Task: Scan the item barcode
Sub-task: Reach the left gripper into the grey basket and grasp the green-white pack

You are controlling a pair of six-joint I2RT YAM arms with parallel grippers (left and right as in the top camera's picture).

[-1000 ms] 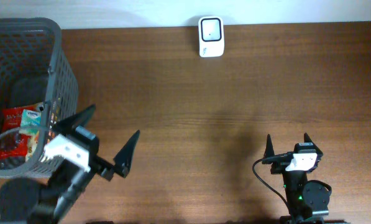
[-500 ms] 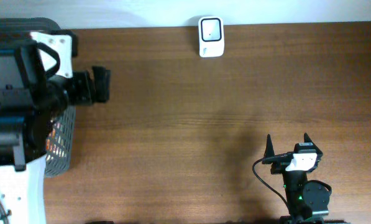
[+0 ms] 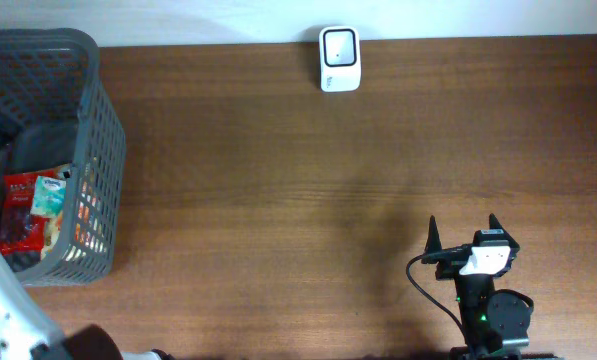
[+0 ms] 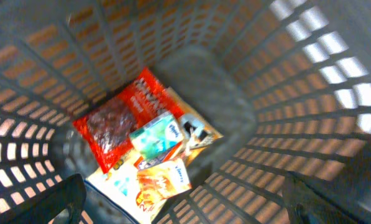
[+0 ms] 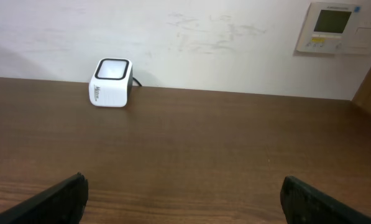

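Observation:
Several snack packets lie at the bottom of the grey basket (image 3: 103,150): a red packet (image 4: 114,118), a small teal one (image 4: 157,137) on top of it, and a white-and-orange one (image 4: 160,183). In the overhead view the red packet (image 3: 20,210) and the teal one (image 3: 50,195) show too. My left gripper (image 4: 185,208) hangs open above them, inside the basket's walls (image 4: 297,93), holding nothing. The white barcode scanner (image 3: 339,58) stands at the table's far edge. My right gripper (image 3: 463,232) is open and empty near the front right, facing the scanner (image 5: 110,83).
From above, a white link and black parts of the left arm (image 3: 3,300) show at the left. A wall control panel (image 5: 334,28) hangs behind the table. Brown tabletop (image 3: 298,200) stretches between the basket and the right arm.
The left arm has swung from the table beside the basket to above it, and now looks down into it. The right arm has not moved.

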